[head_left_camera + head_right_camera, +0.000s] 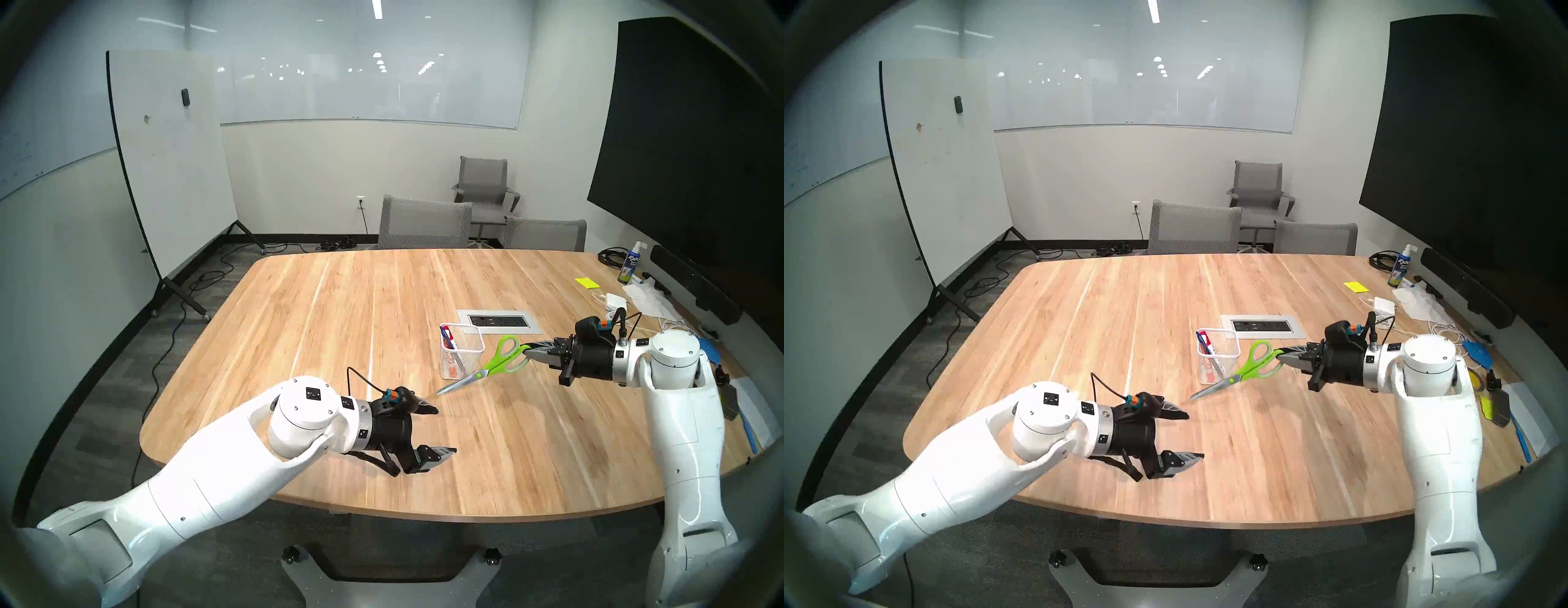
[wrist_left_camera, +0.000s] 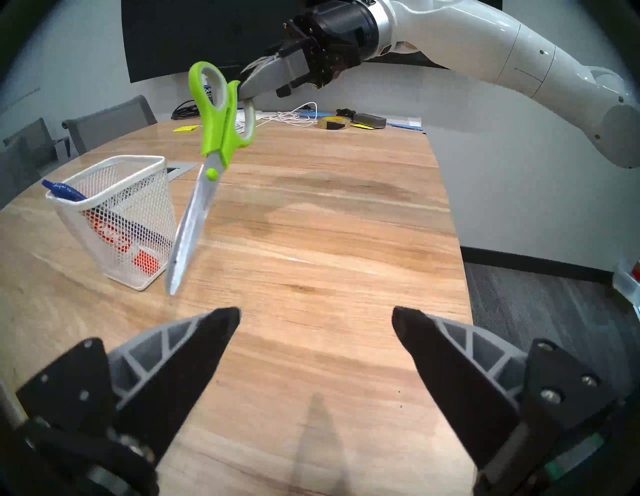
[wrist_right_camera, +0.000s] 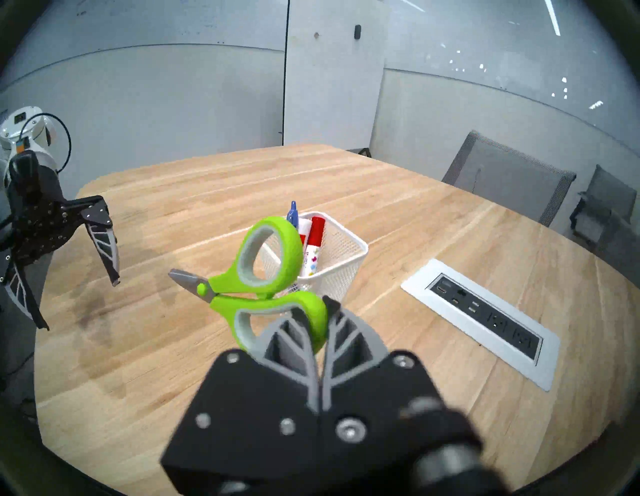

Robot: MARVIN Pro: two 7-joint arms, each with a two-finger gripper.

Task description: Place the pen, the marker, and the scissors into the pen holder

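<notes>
**Scissors in the air, holder half filled**

Pinched tight on one lime-green loop, the right gripper (image 3: 323,313) holds the scissors (image 1: 488,369) clear of the table, blades closed and slanting down and away from the fingertips toward the other arm. Just beyond and below those fingertips stands the pen holder (image 3: 332,263), upright; the free handle loop overlaps its near rim in the right wrist view, though whether they touch I cannot tell. Across from the blade tip, the left gripper (image 2: 316,320) hovers with its fingers spread wide and nothing between them.

By my reading, two parts of the job are done: the pen (image 2: 64,191) leans inside the holder, its blue end over the rim, and a marker (image 3: 313,249) with a red cap stands beside it. Only the scissors remain, and they need to be brought above the opening, blades pointing down, then let go.

Farther out, the table (image 1: 382,297) is pale planked wood with an inset power strip (image 3: 485,318) beside the holder. Cables, tape and papers clutter its far edge past the right arm. Grey chairs, a rolling whiteboard and a dark wall screen ring the room.
</notes>
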